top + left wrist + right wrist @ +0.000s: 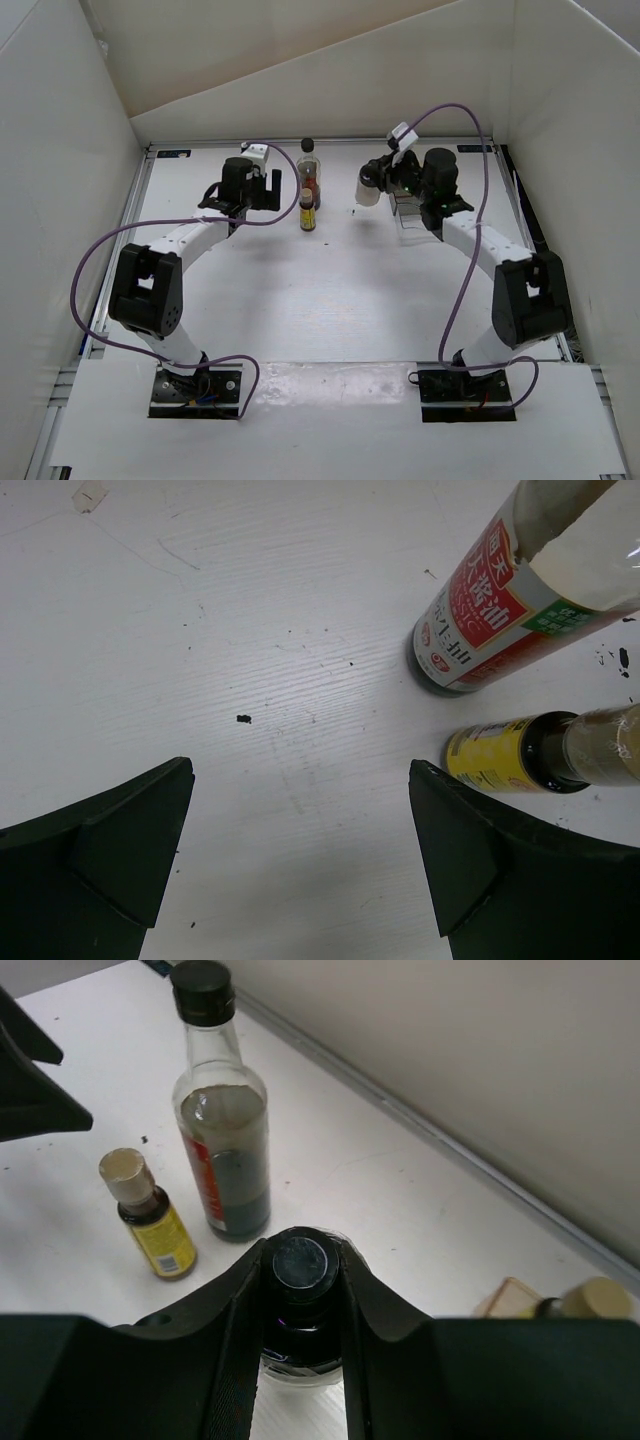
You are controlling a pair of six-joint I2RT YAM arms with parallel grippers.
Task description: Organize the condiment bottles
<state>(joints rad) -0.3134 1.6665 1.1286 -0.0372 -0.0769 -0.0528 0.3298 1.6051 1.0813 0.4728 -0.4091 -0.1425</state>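
Note:
The tall clear bottle [308, 168] with a black cap and reddish label stands at the back centre. A small yellow-amber bottle [307, 212] stands just in front of it. Both show in the left wrist view, the tall one [500, 590] and the small one [515, 752], and in the right wrist view, tall [222, 1150] and small [155, 1222]. My right gripper [372, 184] is shut on the squat whitish bottle [303, 1265] at its black cap, to the right of the tall bottle. My left gripper [268, 190] is open and empty [300, 780], left of the two bottles. The second small bottle [592, 1300] peeks out at the right.
A clear plastic box with tan backing [408, 218] lies under my right wrist; its tan edge [505, 1300] shows next to the second small bottle. White walls enclose the table, with the back wall close behind the bottles.

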